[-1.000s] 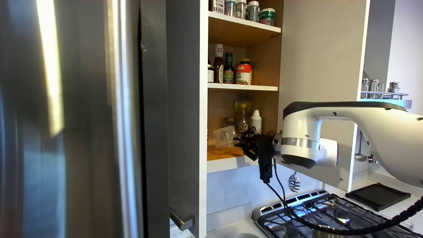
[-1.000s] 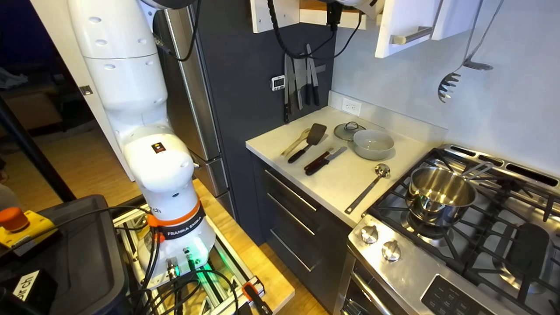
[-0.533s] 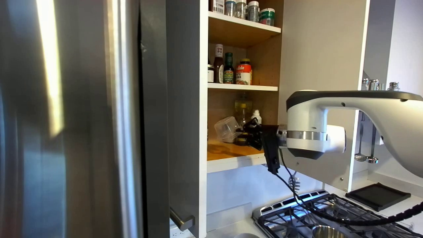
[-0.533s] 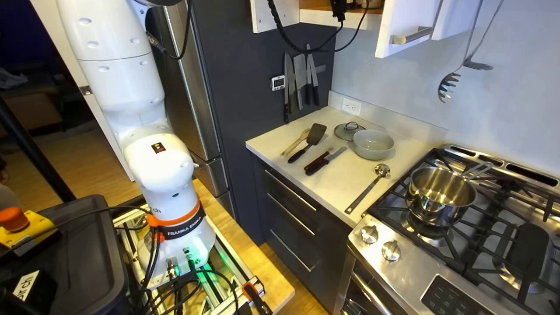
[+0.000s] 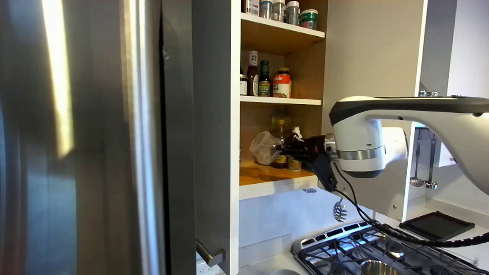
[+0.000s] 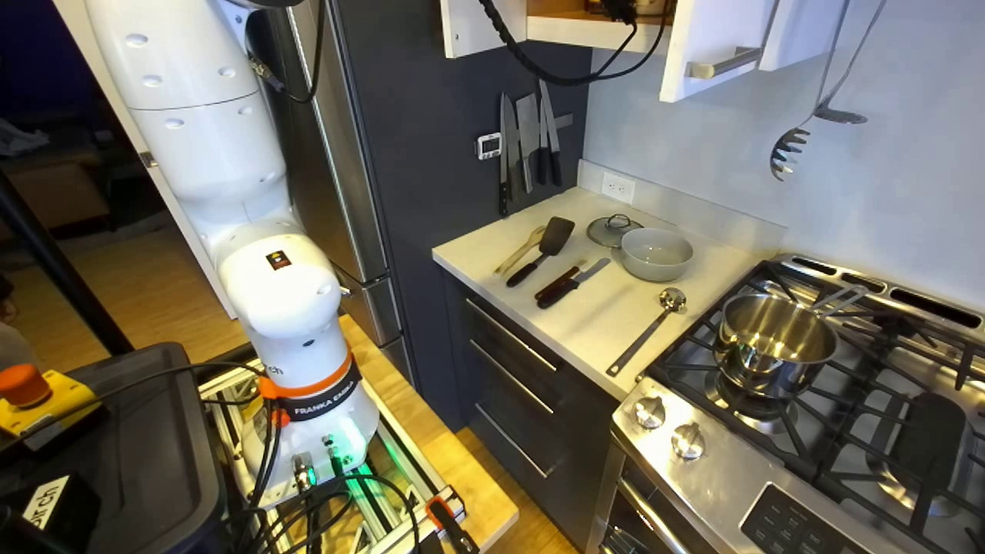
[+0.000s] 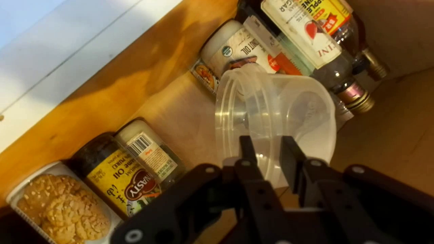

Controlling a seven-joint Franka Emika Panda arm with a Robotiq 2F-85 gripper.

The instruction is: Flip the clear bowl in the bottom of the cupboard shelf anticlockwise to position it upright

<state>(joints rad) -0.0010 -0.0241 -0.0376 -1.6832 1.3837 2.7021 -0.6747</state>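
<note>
Nearest in the wrist view, find the gripper (image 7: 269,150) closed down to a small gap, with the wall of the clear bowl (image 7: 278,118) apparently pinched between the black fingers (image 7: 293,162). Cannot make out the exact place of contact, because of the transparent wall. Compare, in an exterior view, the black mount (image 5: 324,175) under the wrist (image 5: 331,147): almost vertical one second ago, now slanting. Conclude from this a roll of the whole gripper, with the bowl lifted and turned too. Now hangs tilted, just above the cupboard shelf (image 5: 252,175), not yet upright. Seems to face with its opening partly toward the shelf; hence would judge the flip begun, but needing more turning before setting down.

Behind the bowl, notice a jar (image 7: 240,47) partly covered by the rim; cannot tell if touching or apart. Deeper, see also a bottle with yellow cap (image 5: 282,131), half covered, and a white bottle (image 5: 297,131), more hidden by the gripper than before. Cannot see the left part of the shelf, because of the side panel (image 5: 235,152). Above the counter (image 6: 592,327), in an exterior view, cannot find the bowl, covered or cut off at the top edge.
</note>
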